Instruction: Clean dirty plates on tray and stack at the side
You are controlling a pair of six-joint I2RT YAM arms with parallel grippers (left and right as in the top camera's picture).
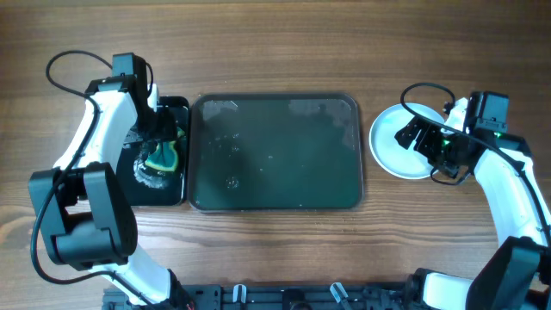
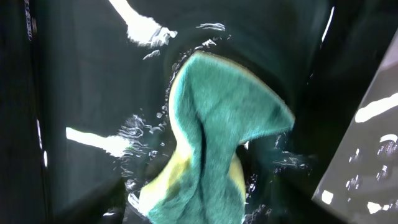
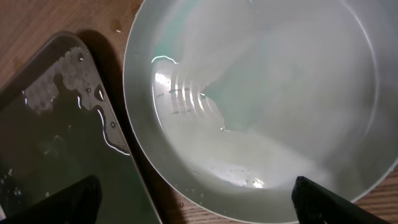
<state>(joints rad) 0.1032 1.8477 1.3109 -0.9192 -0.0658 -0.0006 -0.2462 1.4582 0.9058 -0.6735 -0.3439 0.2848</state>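
The large dark green tray [image 1: 275, 155] lies mid-table, wet and with no plates on it; its corner shows in the right wrist view [image 3: 50, 143]. A white plate [image 1: 387, 148] sits on the bare wood right of the tray. It looks wet and glossy in the right wrist view [image 3: 267, 106]. I cannot tell whether other plates lie under it. My right gripper [image 1: 413, 136] hovers over the plate, open and empty [image 3: 196, 199]. My left gripper [image 1: 164, 138] is down in the small black tray, opening to let go of a green-and-yellow sponge [image 1: 162, 158], which is folded.
The narrow black tray [image 1: 175, 110] stands against the big tray's left edge, with water and foam in it [image 2: 93, 140]. Bare brown wood tabletop [image 1: 275, 52] surrounds the trays. A black rail runs along the front edge [image 1: 284, 297].
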